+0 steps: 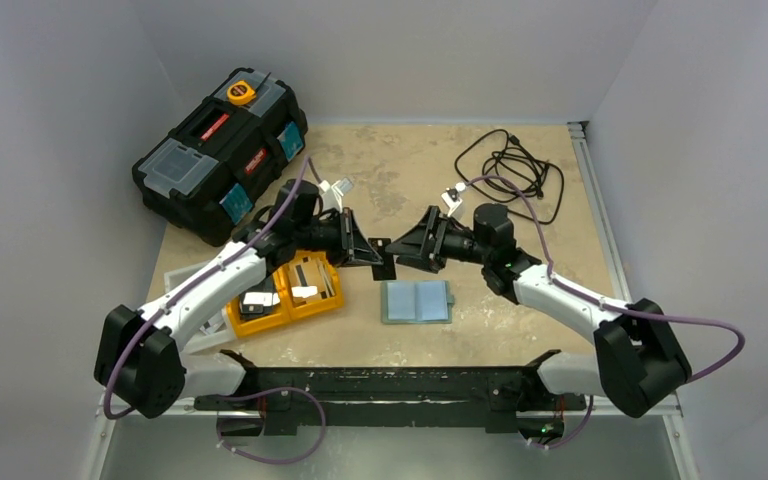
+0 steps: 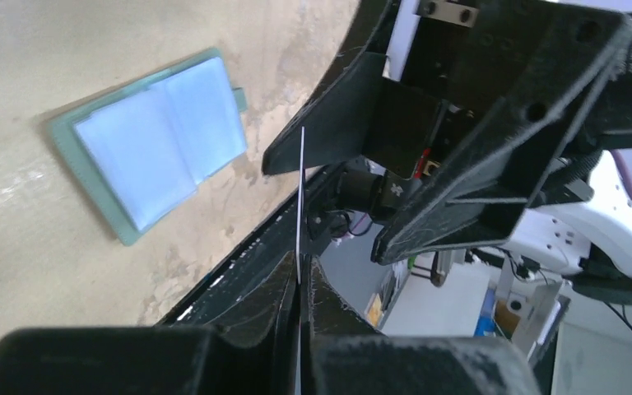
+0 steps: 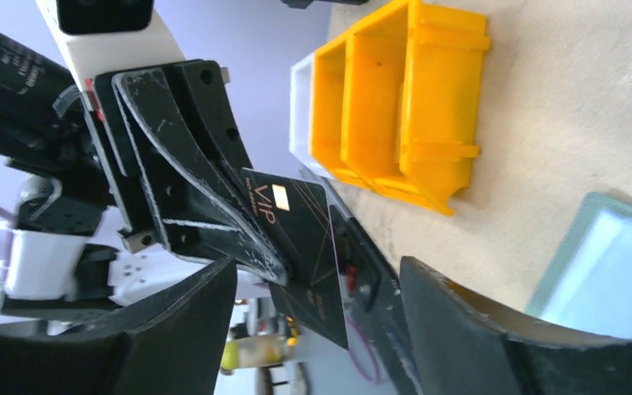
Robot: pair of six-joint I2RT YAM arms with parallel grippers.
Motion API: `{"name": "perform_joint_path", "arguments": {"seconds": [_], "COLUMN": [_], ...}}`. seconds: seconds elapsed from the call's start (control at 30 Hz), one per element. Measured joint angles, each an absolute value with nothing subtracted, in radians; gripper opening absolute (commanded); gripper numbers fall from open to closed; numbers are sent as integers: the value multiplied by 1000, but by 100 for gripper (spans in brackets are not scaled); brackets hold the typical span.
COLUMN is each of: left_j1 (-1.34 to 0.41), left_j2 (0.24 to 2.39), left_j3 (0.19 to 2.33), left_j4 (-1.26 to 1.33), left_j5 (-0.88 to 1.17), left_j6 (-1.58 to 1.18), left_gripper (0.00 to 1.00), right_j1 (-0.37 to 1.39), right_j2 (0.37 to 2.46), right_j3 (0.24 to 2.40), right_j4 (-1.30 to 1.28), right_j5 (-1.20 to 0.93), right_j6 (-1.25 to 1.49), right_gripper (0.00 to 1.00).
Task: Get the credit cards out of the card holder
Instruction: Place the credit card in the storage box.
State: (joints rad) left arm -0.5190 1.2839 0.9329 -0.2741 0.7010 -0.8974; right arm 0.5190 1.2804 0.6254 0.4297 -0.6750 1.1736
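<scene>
The card holder [image 1: 417,301] lies open and flat on the table, pale blue lining up; it also shows in the left wrist view [image 2: 156,144] and at the right wrist view's edge [image 3: 617,267]. My left gripper [image 1: 376,256] is shut on a black credit card [image 1: 384,269] marked VIP [image 3: 304,239], held in the air above the table. In the left wrist view the card [image 2: 299,197] shows edge-on between my left gripper [image 2: 300,276]. My right gripper [image 1: 400,247] is open, its jaws on either side of the card's free end [image 3: 317,276], not touching it.
An orange two-compartment tray [image 1: 332,297] with other cards [image 1: 307,291] in it sits left of the wallet, against a white tray [image 1: 176,281]. A black toolbox [image 1: 220,150] stands at the back left. A coiled black cable [image 1: 515,170] lies at the back right.
</scene>
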Motion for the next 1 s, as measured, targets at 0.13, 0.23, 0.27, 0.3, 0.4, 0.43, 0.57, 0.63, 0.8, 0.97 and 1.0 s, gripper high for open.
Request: {"name": "perform_joint_path", "arguments": {"seconds": [0.13, 0.23, 0.27, 0.3, 0.4, 0.43, 0.57, 0.63, 0.8, 0.97, 1.0], "left_j1": [-511, -495, -489, -484, -473, -469, -437, -418, -364, -312, -303], "left_j2": [1244, 1193, 1178, 1161, 1121, 1110, 1092, 1095, 1132, 1196, 1210], "left_j3": [936, 964, 980, 999, 1049, 1062, 1071, 1066, 1044, 1016, 1015], "left_j4": [-404, -564, -618, -673, -820, -868, -1032, -1085, -1168, -1177, -1178], "left_j5": [603, 473, 420, 358, 168, 99, -140, -220, -353, -403, -408], "left_j6": [-869, -832, -817, -805, -775, -767, -761, -762, -765, -765, -765], "left_gripper": [0, 0, 0, 0, 0, 0, 0, 0, 0, 0, 0], "right_j1": [524, 524, 524, 524, 524, 524, 524, 524, 524, 524, 524], "right_j2": [1273, 1273, 1273, 1273, 1265, 1264, 1263, 1264, 1286, 1305, 1307], "right_j3": [661, 700, 711, 716, 722, 722, 723, 726, 743, 746, 746], "right_j4": [311, 212, 184, 167, 110, 93, 40, 25, 5, 1, 0], "right_j5": [-617, -566, -553, -537, -490, -478, -436, -430, -427, -428, -429], "right_j6": [1098, 1032, 1013, 1000, 954, 940, 893, 873, 828, 796, 791], "right_gripper": [99, 99, 99, 99, 99, 99, 99, 99, 99, 99, 99]}}
